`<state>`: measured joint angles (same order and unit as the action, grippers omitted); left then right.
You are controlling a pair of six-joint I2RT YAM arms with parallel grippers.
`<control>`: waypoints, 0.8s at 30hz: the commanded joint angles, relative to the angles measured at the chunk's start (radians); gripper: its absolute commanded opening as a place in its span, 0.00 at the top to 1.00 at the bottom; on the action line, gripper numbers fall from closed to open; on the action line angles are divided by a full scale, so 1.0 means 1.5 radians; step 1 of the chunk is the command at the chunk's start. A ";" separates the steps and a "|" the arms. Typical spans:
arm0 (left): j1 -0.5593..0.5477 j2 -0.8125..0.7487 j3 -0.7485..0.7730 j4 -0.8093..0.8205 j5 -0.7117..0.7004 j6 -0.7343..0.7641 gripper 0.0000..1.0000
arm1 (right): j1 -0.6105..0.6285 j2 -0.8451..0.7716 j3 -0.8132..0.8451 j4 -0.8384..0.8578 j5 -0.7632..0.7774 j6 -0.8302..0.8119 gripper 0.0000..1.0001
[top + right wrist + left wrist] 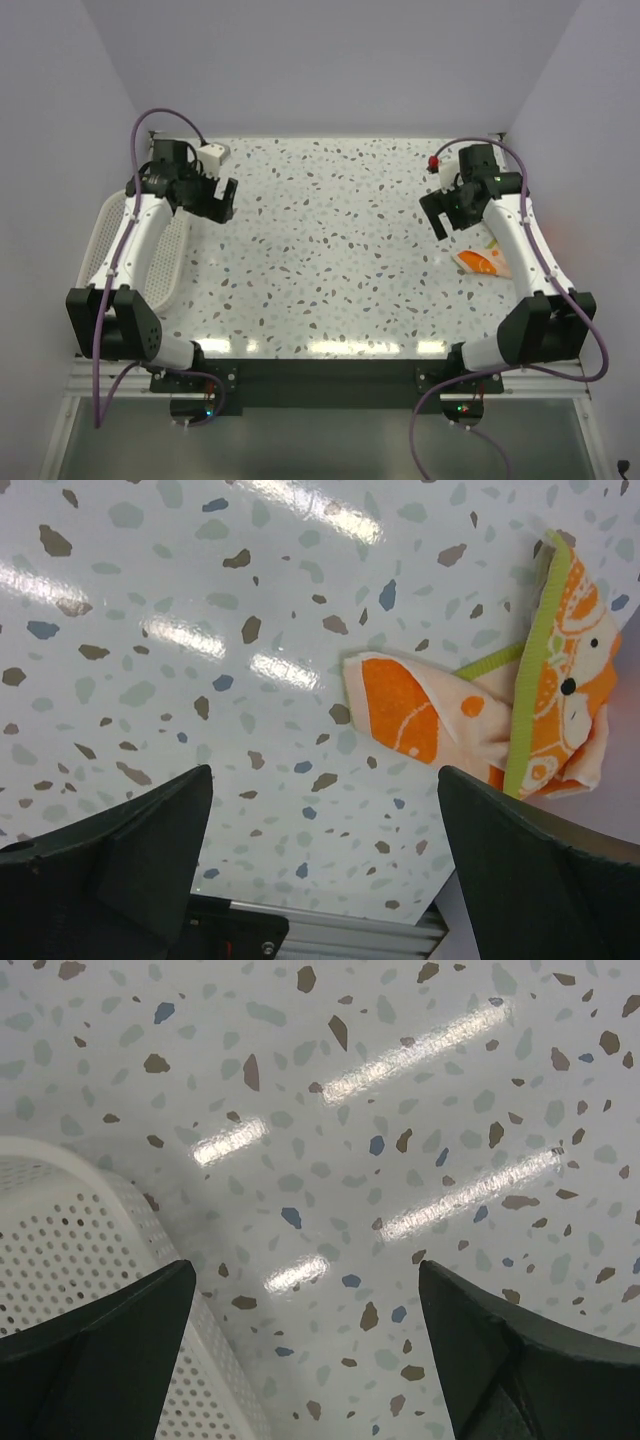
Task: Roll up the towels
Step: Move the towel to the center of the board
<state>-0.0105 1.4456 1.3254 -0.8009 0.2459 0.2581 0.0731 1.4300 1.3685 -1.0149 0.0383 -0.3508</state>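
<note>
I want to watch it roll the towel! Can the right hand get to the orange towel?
Probably yes. The right hand hangs open just beside the towel, and only bare table shows between them.

You saw the towel [481, 262] only partly beside the right arm [520, 245]. The left arm [135, 235] covered part of the mesh basket [170, 262]. The small red-topped thing [434, 161] was too small to name.

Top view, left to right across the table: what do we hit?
white mesh basket → left fingers → right fingers → orange and cream towel
</note>
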 commanded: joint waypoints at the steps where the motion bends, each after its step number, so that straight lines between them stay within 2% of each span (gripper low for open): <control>1: -0.006 -0.018 0.030 0.016 -0.009 0.030 0.00 | -0.014 0.007 0.007 -0.039 0.031 -0.044 0.02; 9: -0.009 -0.011 0.043 -0.002 0.002 0.079 0.00 | -0.130 0.102 -0.023 -0.058 0.087 -0.144 0.02; 13: -0.010 -0.004 0.045 -0.006 0.000 0.086 0.00 | -0.136 0.136 -0.062 -0.043 0.121 -0.155 0.06; 24: -0.010 0.005 0.044 -0.014 0.013 0.105 0.00 | -0.140 0.280 -0.058 -0.010 0.142 -0.132 0.15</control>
<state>-0.0212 1.4464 1.3556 -0.8116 0.2440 0.3843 -0.1360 1.8053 1.2636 -1.0321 0.2375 -0.5236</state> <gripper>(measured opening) 0.997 0.858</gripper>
